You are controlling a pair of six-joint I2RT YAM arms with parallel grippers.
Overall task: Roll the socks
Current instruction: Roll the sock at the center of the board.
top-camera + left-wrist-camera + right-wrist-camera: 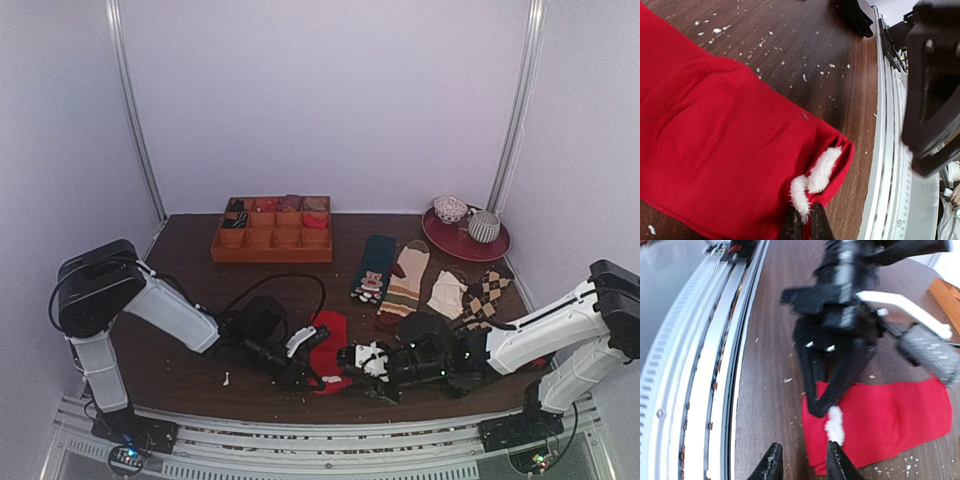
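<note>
The red socks (pixel 329 335) lie flat on the dark wooden table near its front edge, with a white fluffy mark (pixel 816 176) at the near end. They fill the left wrist view (pixel 715 145). My left gripper (pixel 301 377) (pixel 806 226) is shut on the socks' near edge, right at the white mark. In the right wrist view the socks (pixel 890 415) lie ahead, with the left gripper's black fingers (pixel 826 385) pinching them. My right gripper (pixel 347 360) (pixel 803 464) is open and low at the same end. One fingertip (pixel 836 460) is over the socks' corner, the other over bare table.
An orange compartment tray (pixel 272 240) stands at the back. A teal bear sock (pixel 373 268), a striped cream sock (pixel 406 280) and argyle socks (pixel 486 294) lie to the right. A red plate (pixel 470 243) holds cups. The metal front rail (pixel 715 365) is close.
</note>
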